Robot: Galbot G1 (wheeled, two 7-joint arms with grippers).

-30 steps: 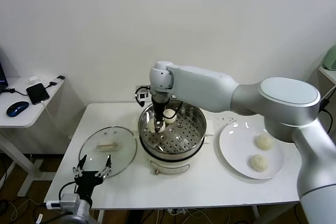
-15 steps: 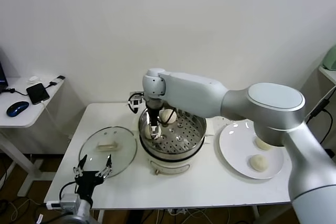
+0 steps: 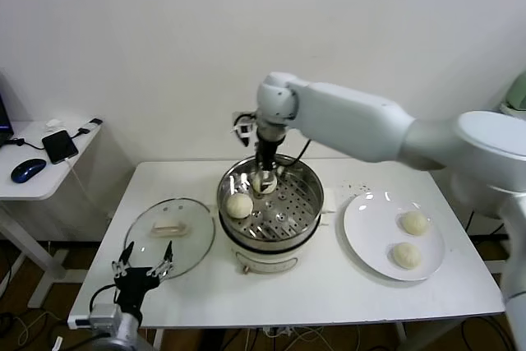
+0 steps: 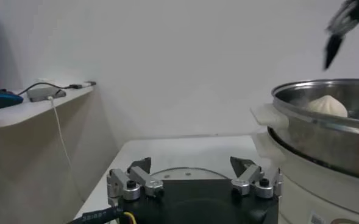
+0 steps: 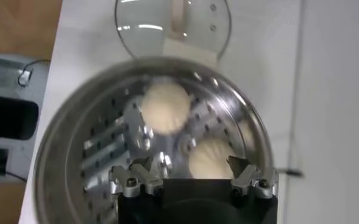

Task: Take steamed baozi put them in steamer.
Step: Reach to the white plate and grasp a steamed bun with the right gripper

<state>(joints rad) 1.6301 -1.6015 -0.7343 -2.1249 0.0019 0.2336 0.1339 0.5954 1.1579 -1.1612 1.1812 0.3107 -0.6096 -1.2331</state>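
1. Right now the right gripper (image 3: 265, 172) hangs over the far part of the steamer (image 3: 306, 180), its fingers spread apart with nothing between them.
2. Two baozi lie on the perforated tray inside the steamer: one (image 3: 239, 205) toward the left side, the other (image 3: 264, 182) at the far side, just under the right gripper.
3. From the right wrist view both buns show below the open fingers, one (image 5: 165, 107) out on the tray and one (image 5: 208, 159) close beneath the gripper (image 5: 191, 176).
4. Two more baozi rest on the white plate (image 3: 359, 234) to the right of the steamer, one farther (image 3: 413, 222) and one nearer (image 3: 404, 255), apart from each other.
5. Off at the near left edge of the table (image 3: 329, 289), the left gripper (image 3: 142, 265) sits idle with its fingers spread, empty, just near of the glass lid (image 3: 169, 234).
6. That lid lies flat on the table to the left of the steamer, with its white handle (image 3: 168, 228) on top.
7. From the left wrist view a bun (image 4: 327, 106) peeks above the steamer's rim (image 4: 325, 115).
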